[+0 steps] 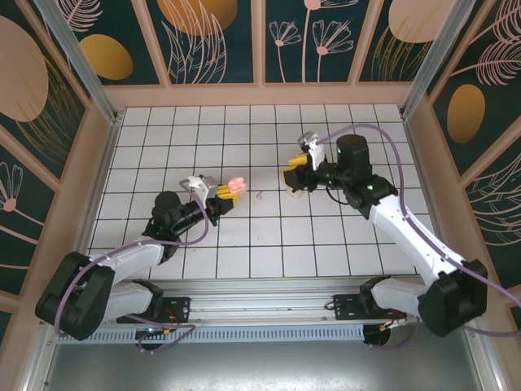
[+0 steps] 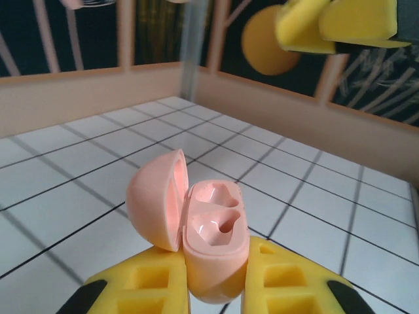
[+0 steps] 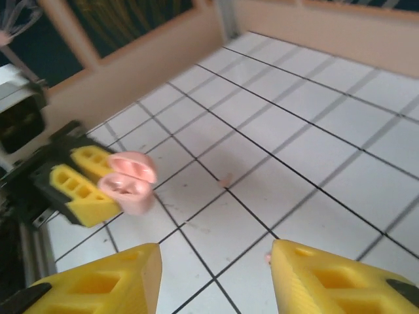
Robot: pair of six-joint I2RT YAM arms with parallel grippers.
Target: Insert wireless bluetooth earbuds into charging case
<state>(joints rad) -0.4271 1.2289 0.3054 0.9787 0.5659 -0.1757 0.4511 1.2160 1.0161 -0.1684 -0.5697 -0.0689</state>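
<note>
The left gripper [image 1: 220, 195] clamped the small round pink plastic charging case [image 2: 211, 239], lid open and sockets empty. Beyond it, one tiny pale-pink earbud [image 3: 226, 178] lay on the white tiled floor [image 1: 163, 163]. Farther out, the right gripper [image 3: 215, 265] hovered with jaws apart and empty; pinching so slight a piece could flick it away.

A white tiled tabletop with thin dark grid lines [image 1: 269, 244] is spreading across the middle of the enclosure. A pale peach wooden ledge [image 1: 260, 95] is running along its far edge and sides. Dark teal wall panels printed with pale flower outlines and golden-orange discs [image 1: 212, 41] are rising behind the ledge. Silver metal corner posts [image 1: 77, 53] are slanting between the panels, and a ribbed silver metal rail [image 1: 260, 308] is lying along the near edge.
</note>
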